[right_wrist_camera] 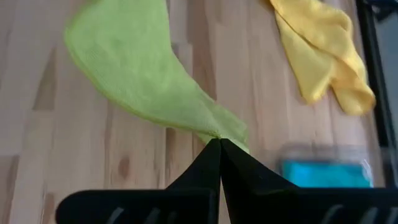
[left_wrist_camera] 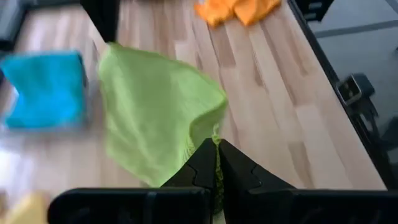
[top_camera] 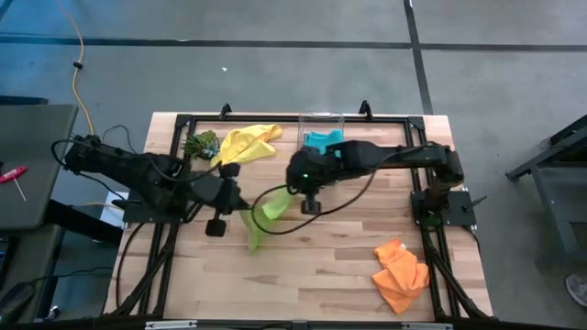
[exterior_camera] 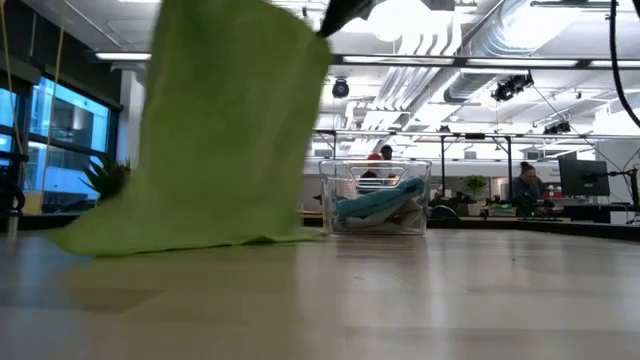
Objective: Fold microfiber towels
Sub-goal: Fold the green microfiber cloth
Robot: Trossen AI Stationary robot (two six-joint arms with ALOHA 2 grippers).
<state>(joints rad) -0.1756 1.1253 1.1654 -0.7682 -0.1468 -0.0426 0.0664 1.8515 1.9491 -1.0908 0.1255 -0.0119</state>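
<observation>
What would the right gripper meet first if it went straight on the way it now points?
The right gripper, shut on a corner of the lime green towel, points down at the table. Straight on, it would probably press that hanging towel first, then the bare wooden table. Depth is hard to judge.

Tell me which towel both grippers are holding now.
The lime green towel. The left gripper and right gripper each pinch it; the yellow, teal and orange towels lie untouched.

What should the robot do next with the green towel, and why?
Probably lower the lime green towel flat onto the table. Both the left hand and right hand pinch it, and it hangs fairly smooth in the air, not yet laid out to fold.
</observation>
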